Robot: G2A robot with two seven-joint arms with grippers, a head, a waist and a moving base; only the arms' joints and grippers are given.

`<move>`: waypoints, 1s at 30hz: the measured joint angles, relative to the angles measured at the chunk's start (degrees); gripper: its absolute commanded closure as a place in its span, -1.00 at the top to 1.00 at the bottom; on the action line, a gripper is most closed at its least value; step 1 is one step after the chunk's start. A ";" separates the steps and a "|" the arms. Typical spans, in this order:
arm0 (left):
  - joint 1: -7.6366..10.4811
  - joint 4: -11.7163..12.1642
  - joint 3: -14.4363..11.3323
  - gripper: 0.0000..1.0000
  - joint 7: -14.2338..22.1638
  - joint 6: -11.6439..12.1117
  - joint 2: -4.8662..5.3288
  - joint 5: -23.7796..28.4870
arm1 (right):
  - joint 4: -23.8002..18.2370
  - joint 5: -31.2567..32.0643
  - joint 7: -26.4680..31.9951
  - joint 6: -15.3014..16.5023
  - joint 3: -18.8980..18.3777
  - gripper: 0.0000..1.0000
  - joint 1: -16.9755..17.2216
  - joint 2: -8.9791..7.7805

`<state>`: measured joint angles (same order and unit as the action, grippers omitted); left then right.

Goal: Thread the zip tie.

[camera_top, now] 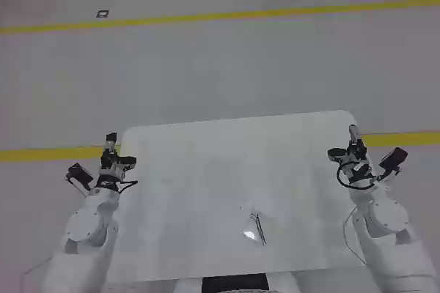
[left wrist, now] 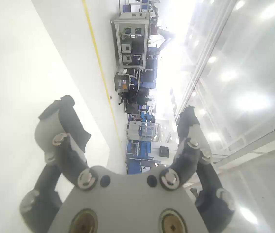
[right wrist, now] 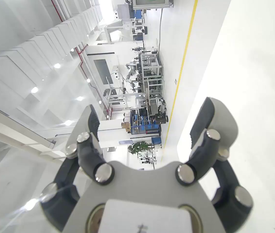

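A thin dark zip tie [camera_top: 258, 225] lies on the white table [camera_top: 205, 168], near the front edge and a little right of centre, beside a small bright glint. My left gripper [camera_top: 111, 142] is held off the table's left edge, far from the tie; in its own wrist view the left gripper [left wrist: 127, 109] is open with nothing between its fingers. My right gripper [camera_top: 354, 135] sits at the table's right edge, also well away from the tie. Seen from the right wrist, the right gripper [right wrist: 149, 112] is open and holds nothing.
The table has rounded far corners and a bare white top. Yellow floor lines [camera_top: 205, 16] run behind the table and at both sides. Both wrist views look across the table edge into a workshop with machines.
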<state>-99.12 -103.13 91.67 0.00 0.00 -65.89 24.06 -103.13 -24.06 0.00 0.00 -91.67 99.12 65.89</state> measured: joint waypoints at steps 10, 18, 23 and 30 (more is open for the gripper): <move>0.00 0.00 0.00 1.00 0.00 0.00 0.00 0.00 | 0.00 0.00 0.00 0.00 0.00 1.00 0.00 0.00; 0.00 0.00 0.00 1.00 0.00 0.00 0.00 0.00 | -3.34 21.08 3.48 1.64 1.89 1.00 0.17 -0.86; 0.00 0.00 0.00 1.00 0.00 0.00 0.00 0.00 | -2.42 28.22 3.40 3.85 3.33 1.00 0.34 -0.78; 0.00 0.00 0.00 1.00 0.00 0.00 0.00 0.00 | -2.46 28.04 3.40 3.77 3.29 1.00 0.33 -0.78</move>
<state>-99.12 -103.13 91.67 0.00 0.00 -65.89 24.06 -105.59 3.97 3.40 3.77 -88.39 99.45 65.11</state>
